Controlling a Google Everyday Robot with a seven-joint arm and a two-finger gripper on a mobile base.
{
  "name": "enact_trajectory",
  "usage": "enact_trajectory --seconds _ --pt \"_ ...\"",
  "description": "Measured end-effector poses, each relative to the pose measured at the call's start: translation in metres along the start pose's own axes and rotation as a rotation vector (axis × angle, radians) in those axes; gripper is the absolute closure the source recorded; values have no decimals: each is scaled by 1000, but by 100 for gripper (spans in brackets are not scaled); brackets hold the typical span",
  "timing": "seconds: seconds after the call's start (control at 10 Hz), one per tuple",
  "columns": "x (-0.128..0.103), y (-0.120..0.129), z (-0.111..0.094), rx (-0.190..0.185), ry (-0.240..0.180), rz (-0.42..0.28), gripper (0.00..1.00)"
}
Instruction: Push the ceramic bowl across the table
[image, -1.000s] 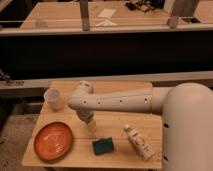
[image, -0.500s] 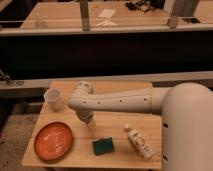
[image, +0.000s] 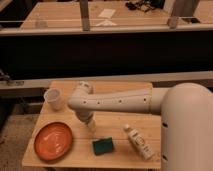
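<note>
Camera view: a look down onto a small table, with the robot's white body (image: 187, 130) filling the lower right
Ceramic bowl (image: 53, 140): a wide, shallow, orange-red dish with a raised rim; it sits flat on the front left corner of the table, close to the left and front edges
Table (image: 125, 91): a small rectangular top of light wooden planks; it bears the bowl and three smaller things
Gripper (image: 90, 124): points downward over the middle of the table, to the right of the bowl and a little behind it, apart from the bowl's rim; its fingers stand spread and hold nothing; whether the tips touch the tabletop cannot be told
Arm (image: 117, 102): white, reaching from the body on the right leftward across the table and bending down at the wrist
White cup (image: 54, 99): upright near the back left corner, behind the bowl and apart from it, just left of the wrist
Green sponge (image: 102, 146): flat near the front edge, right of the bowl, nearer the camera than the gripper
Bottle (image: 139, 142): pale, lying on its side at the front right, beside the robot's body
Bench (image: 60, 15): a longer wooden surface with metal rails, beyond a dark gap behind the table
</note>
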Motion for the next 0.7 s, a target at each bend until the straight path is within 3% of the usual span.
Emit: enact_trajectory --seconds 0.7 --pt "-4 -1 2 -3 -17 -49 20"
